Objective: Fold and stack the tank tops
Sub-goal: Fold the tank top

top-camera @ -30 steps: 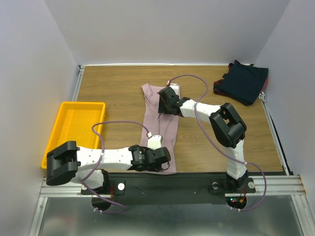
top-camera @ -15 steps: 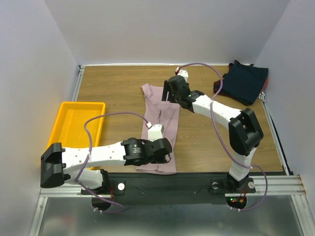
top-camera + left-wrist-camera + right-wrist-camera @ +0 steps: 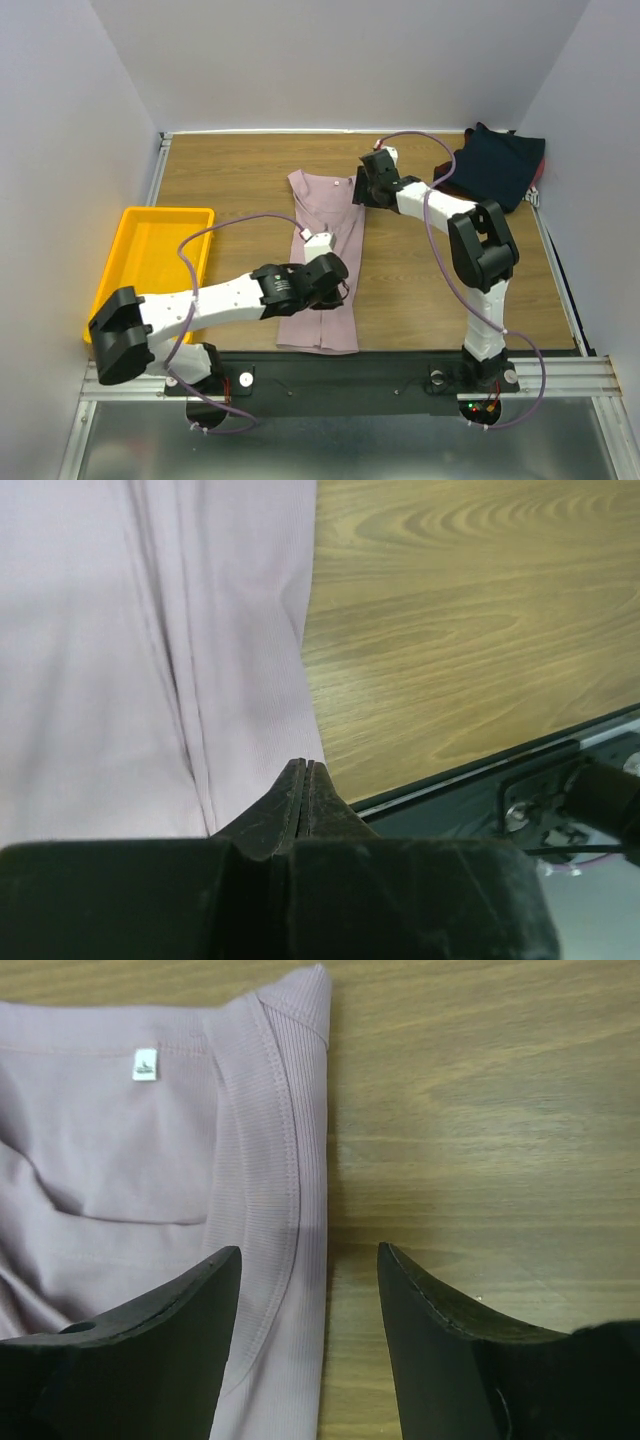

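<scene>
A dusty pink tank top [image 3: 322, 318] lies as a long narrow strip down the middle of the table, neck end far. My left gripper [image 3: 340, 290] is raised over the right side of its near half. In the left wrist view the gripper [image 3: 305, 766] is shut, with no pink cloth [image 3: 140, 660] showing between its jaws. My right gripper [image 3: 362, 192] is at the top's far right corner. Its jaws [image 3: 310, 1260] are open astride the ribbed strap edge of the pink top [image 3: 150, 1160]. Dark navy tank tops [image 3: 495, 165] lie in a heap at the far right corner.
A yellow tray [image 3: 165, 211] sits at the left side of the table. White walls close the table on the left, back and right. A black rail [image 3: 380, 362] runs along the near edge, also seen in the left wrist view [image 3: 470, 770].
My right gripper moved from over the pink top's upper middle to its far right corner. My left gripper moved away from the near hem, farther up the top's right side.
</scene>
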Tool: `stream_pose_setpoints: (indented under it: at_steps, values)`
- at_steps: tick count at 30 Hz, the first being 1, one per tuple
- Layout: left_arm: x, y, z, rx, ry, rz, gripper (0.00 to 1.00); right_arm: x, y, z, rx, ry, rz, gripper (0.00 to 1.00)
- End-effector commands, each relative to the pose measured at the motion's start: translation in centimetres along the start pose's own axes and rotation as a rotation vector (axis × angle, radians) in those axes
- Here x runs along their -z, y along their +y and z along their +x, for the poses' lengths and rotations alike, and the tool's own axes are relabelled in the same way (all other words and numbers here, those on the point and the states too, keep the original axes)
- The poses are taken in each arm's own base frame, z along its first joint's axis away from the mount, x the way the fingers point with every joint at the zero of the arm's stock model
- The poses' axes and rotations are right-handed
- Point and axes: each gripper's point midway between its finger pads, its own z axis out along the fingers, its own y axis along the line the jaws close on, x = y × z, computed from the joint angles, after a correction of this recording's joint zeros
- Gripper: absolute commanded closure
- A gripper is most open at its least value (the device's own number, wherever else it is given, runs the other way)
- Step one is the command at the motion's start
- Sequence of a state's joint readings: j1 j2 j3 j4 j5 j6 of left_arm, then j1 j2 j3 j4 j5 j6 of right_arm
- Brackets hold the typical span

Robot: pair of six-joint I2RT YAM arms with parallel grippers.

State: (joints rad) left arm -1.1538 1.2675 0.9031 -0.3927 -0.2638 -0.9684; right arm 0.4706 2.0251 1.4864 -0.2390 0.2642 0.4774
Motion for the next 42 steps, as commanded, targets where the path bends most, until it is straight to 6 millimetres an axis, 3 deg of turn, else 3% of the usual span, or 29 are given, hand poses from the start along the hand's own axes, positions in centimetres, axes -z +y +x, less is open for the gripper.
stream_pose_setpoints:
  at_steps: [1, 5, 12, 16, 19, 28, 42]
  values:
    - [-2.0, -1.9, 1.3, -0.107, 0.063, 0.058, 1.00, -1.3, 1.2, -1.5, 0.006, -0.015, -0.042, 0.40]
    - [-3.3, -2.5, 3.3, -0.167, 0.110, 0.065, 1.00, -2.6, 0.6, -1.1, 0.002, -0.011, -0.008, 0.50]
    - [-4.5, -3.2, 7.5, -0.294, 0.190, 0.043, 1.00, -3.8, -0.3, -0.4, 0.002, 0.000, 0.025, 0.54]
    - [-4.6, -2.9, 10.0, -0.361, 0.225, 0.000, 0.85, -4.3, -0.6, -0.3, 0.008, -0.001, 0.039, 0.63]
    - [-4.2, -3.0, 10.0, -0.378, 0.210, -0.023, 0.73, -4.5, -0.6, -0.6, 0.012, -0.007, 0.046, 0.69]
    - [-3.8, -2.8, 9.5, -0.471, 0.148, -0.148, 0.54, -4.8, -0.4, -0.5, 0.015, -0.003, 0.038, 0.75]
    - [-5.8, -1.1, 10.5, -0.535, 0.145, -0.255, 0.53, -5.1, -0.5, -0.1, 0.018, 0.008, 0.036, 0.78]
